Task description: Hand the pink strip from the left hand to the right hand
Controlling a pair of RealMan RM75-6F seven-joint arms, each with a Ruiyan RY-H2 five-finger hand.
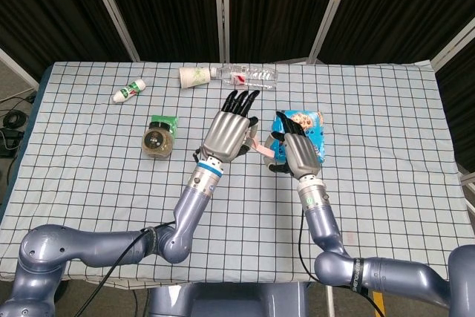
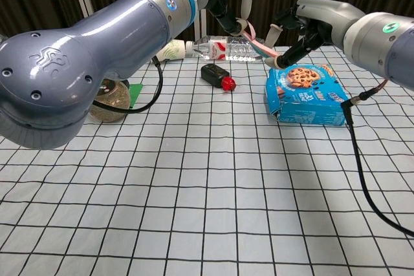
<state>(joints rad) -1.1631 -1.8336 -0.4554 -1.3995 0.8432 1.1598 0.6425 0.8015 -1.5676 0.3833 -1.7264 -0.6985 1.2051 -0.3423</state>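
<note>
Pink strip (image 2: 257, 42): thin, flat, bridging left robot hand (image 1: 231, 130), right robot hand (image 1: 295, 152).

We saw both views evenly and brightly lit from above, the checked cloth on the counter (image 1: 386, 102) almost white against black curtains (image 1: 171, 5) that swallowed detail. Shadows under the objects were short and soft. A dull sheen showed on the grey left arm (image 2: 97, 63), which filled the upper left of the chest view and looked a little soft up close. The head view was sharp, its cloth edges bowing slightly.
</note>
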